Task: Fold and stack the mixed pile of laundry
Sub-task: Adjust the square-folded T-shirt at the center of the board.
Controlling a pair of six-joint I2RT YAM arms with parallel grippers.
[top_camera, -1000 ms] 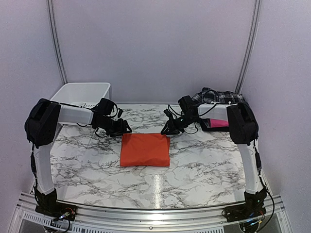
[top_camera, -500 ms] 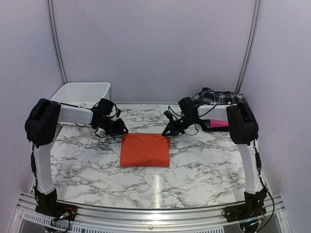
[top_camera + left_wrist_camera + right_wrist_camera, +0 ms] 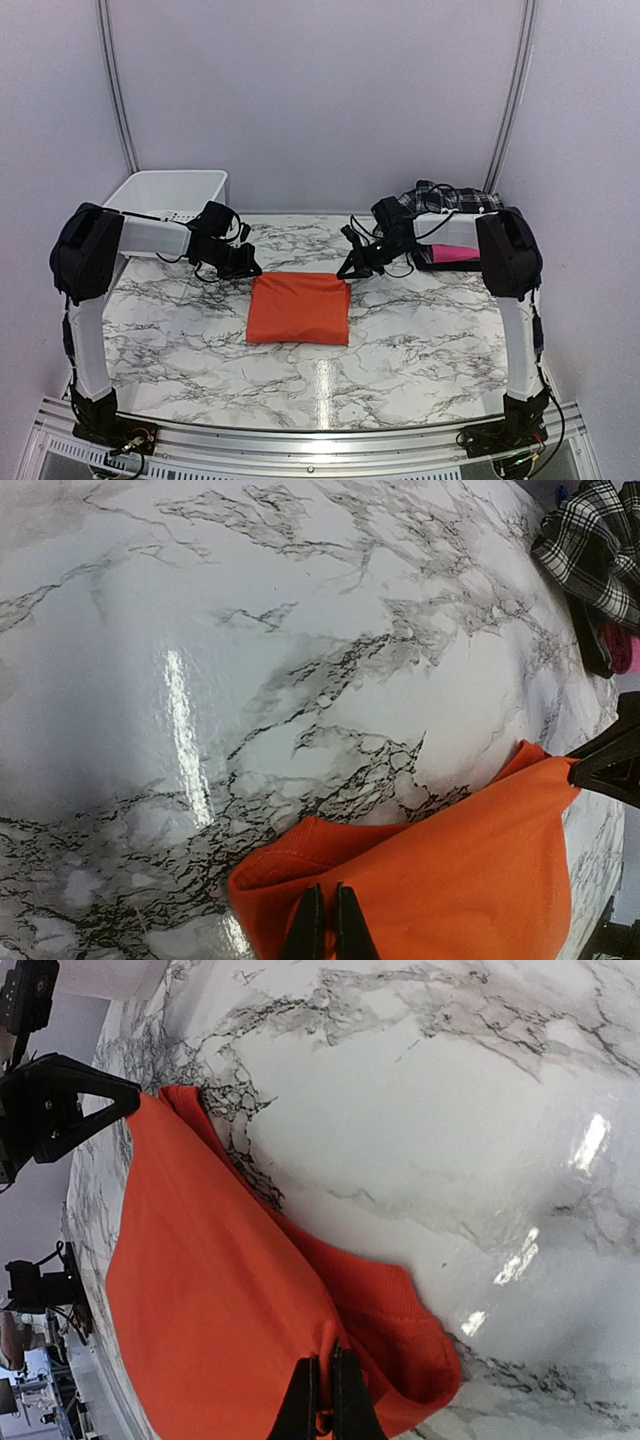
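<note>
The folded orange t-shirt (image 3: 299, 309) sits mid table (image 3: 410, 345). The left gripper (image 3: 252, 270) and right gripper (image 3: 347, 271) each have jaws pinched tight on one of its far corners. The plaid shirt (image 3: 450, 198) is bunched at the table's far right corner.

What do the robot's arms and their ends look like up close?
The left arm and right arm match: white tubular links between bulky black joints, thin black cables looping near the wrists. The left tool and right tool are black, with two slim tapering fingers each. I can read no markings.
</note>
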